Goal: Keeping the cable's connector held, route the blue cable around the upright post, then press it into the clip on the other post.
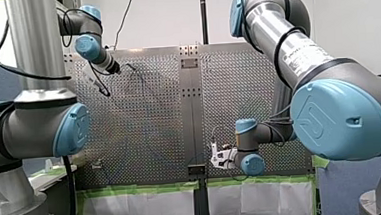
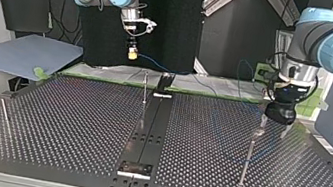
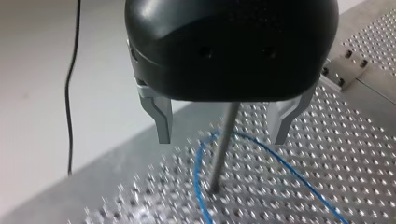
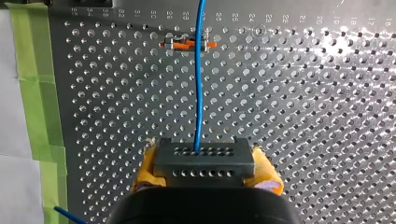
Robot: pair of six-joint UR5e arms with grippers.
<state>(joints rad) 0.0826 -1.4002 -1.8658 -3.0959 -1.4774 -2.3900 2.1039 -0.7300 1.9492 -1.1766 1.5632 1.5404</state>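
Two grippers, one cable, entered as follows.

1. My right gripper [image 4: 204, 170]: yellow pads [image 4: 144, 172] pressed onto either side of a dark grey connector [image 4: 204, 156], pinching it.
2. Blue cable [image 4: 200, 93]: leaves the connector's front face and runs straight ahead of those jaws. It crosses one end of a small orange-and-metal clip [image 4: 186, 44]; whether it sits in the clip cannot be told.
3. My left gripper [image 3: 222, 140]: black body, metal fingers [image 3: 161, 119] spread wide, gripping nothing.
4. Thin upright post [image 3: 223, 149]: stands between those open jaws, touching neither finger. The cable curves around the post's foot and lies on the perforated table [image 3: 327, 154], with one run trailing away beneath the jaws.
5. Strip of green tape [image 4: 32, 93]: along the table's edge, off to one side of my right gripper.

In the top view, my right gripper hangs well above the table, and my left hangs low over the post.
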